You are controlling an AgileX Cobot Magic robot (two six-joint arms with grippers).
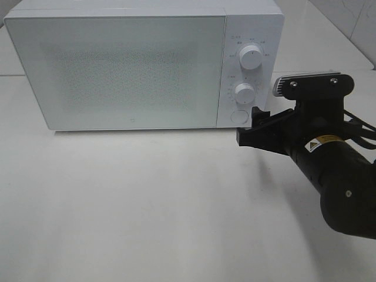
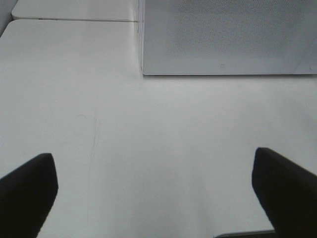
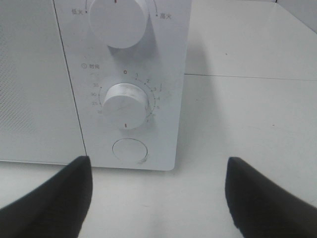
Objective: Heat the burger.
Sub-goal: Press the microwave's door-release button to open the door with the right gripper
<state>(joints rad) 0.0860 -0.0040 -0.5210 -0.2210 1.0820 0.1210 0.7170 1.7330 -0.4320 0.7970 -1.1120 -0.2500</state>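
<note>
**Right tool (image 1: 254, 124) at the microwave (image 1: 117, 64) controls**

The right tool, jaws apart and empty, hangs at centre right just before the button (image 3: 130, 150) under the timer knob (image 3: 125, 105), likely to work the controls. The microwave door is shut. The burger shows nowhere, perhaps inside. The left tool (image 2: 153, 198) gapes empty over the desk (image 2: 148, 124).

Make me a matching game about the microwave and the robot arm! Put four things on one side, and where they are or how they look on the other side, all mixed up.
Things:
1. microwave door
2. lower dial
3. round button
4. right end effector

Descriptions:
A. black, open, holding nothing
B. shut
C. directly under the lower dial
D. directly under the upper dial

Pairs: 1-B, 2-D, 3-C, 4-A
</note>
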